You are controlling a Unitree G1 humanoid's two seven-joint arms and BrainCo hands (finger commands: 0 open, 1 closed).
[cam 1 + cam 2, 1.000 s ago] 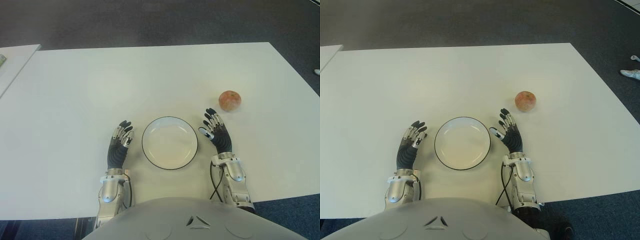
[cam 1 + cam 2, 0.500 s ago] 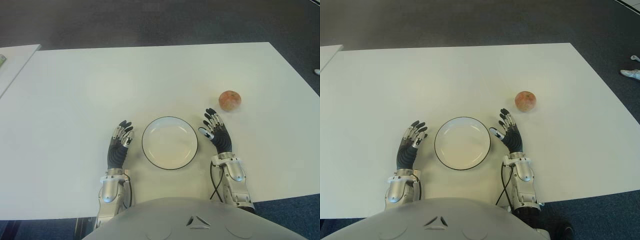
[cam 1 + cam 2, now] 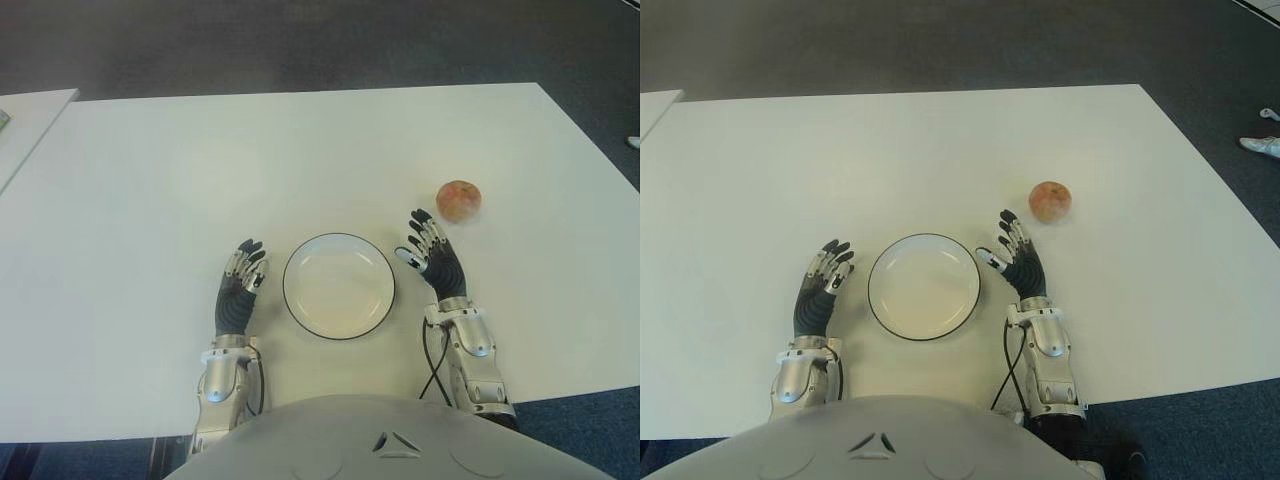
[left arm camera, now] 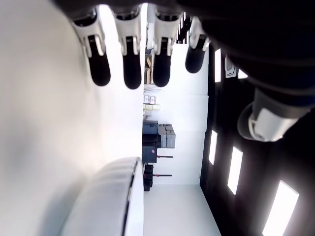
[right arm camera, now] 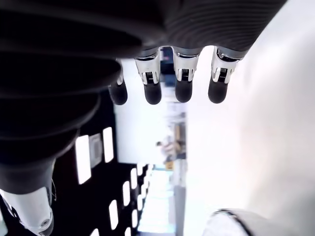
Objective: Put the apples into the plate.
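One apple (image 3: 459, 200), reddish with pale yellowish patches, sits on the white desk (image 3: 300, 150), ahead and to the right of the plate and well apart from it. The plate (image 3: 339, 286) is round, white, with a thin dark rim, lies flat and holds nothing.

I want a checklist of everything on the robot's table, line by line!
Surface: white table, mostly bare.
Job's things: one apple on the table, right of the plate; plate holds nothing.
Clutter: nothing seen.
Hands: left hand open, left of the plate; right hand open, between plate and apple, touching neither.
Cables: black cable by the right wrist.
Surroundings: dark floor; second table's corner at far left.
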